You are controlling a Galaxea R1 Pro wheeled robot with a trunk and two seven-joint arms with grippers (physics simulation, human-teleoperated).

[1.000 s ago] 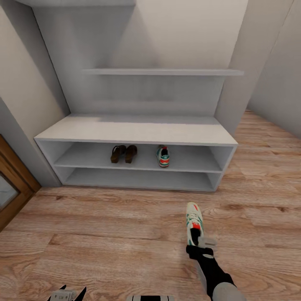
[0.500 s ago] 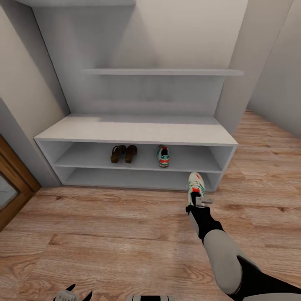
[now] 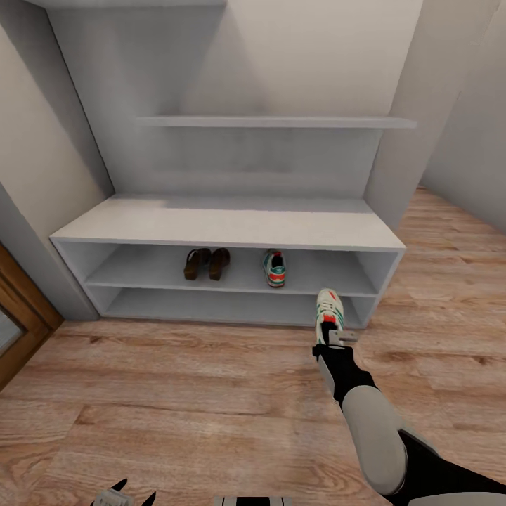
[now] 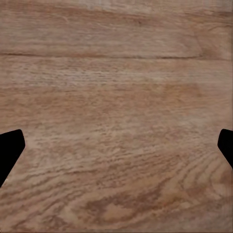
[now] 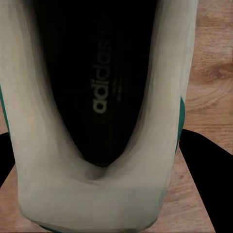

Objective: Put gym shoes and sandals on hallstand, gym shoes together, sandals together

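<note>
The hallstand stands ahead against the wall. On its upper open shelf, the two brown sandals lie side by side, and one gym shoe sits to their right, heel towards me. My right gripper is shut on the heel of the other gym shoe, held toe-forward above the corridor floor, just in front of the rack's lower right end. The right wrist view looks into this gym shoe's dark opening, a finger on its outer side. My left gripper is open, low over the corridor floor.
Two stepped wall shelves hang above the rack. A wooden door frame stands at the left. Wall corners close in the rack on both sides, and open floor runs off to the right.
My right arm has stretched forward, carrying the gym shoe from mid-floor up to the rack's front. The view has shifted slightly closer to the rack. The left gripper stays where it was.
</note>
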